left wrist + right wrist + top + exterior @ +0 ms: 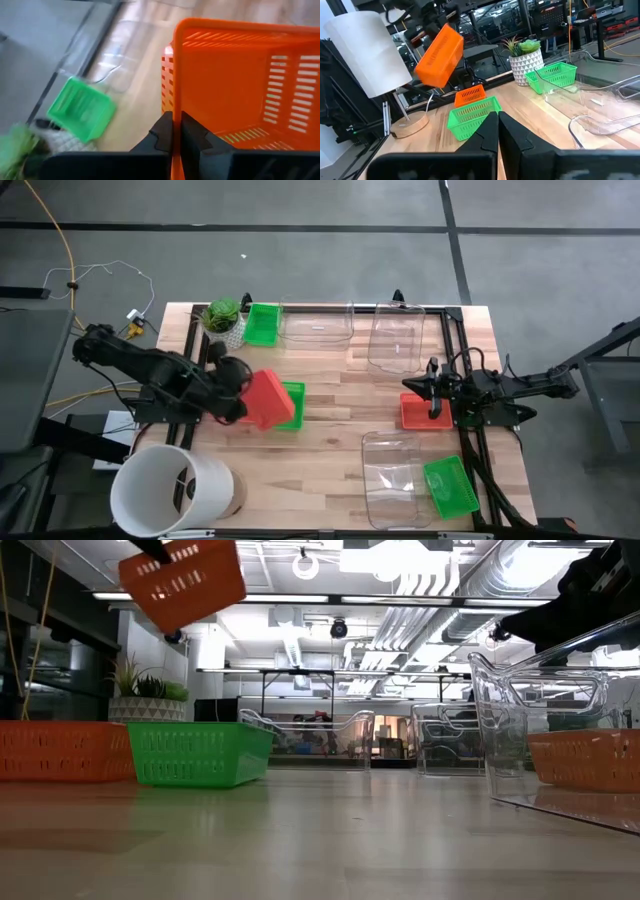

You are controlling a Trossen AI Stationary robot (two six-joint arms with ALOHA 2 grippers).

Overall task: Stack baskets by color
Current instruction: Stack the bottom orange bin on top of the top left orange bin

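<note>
we have the left gripper [240, 392] pinching one wall of a red basket [266, 398], fingers pressed on the rim as the left wrist view shows, and the basket hangs tilted in the air near the table's left edge, above a green basket [291, 404] that sits on the wood. a second red basket [421, 412] rests by the right edge, where the right gripper [436, 392] waits just above it with its fingers pressed together on nothing. another green basket [262, 324] lies along the far edge beside the potted plant [223, 316], one more [451, 485] at the near right corner next to a clear tub [392, 480].

we judge this to be the set-down step. to do it well we should level the basket and lower it squarely near the left edge, beside the green basket.
</note>
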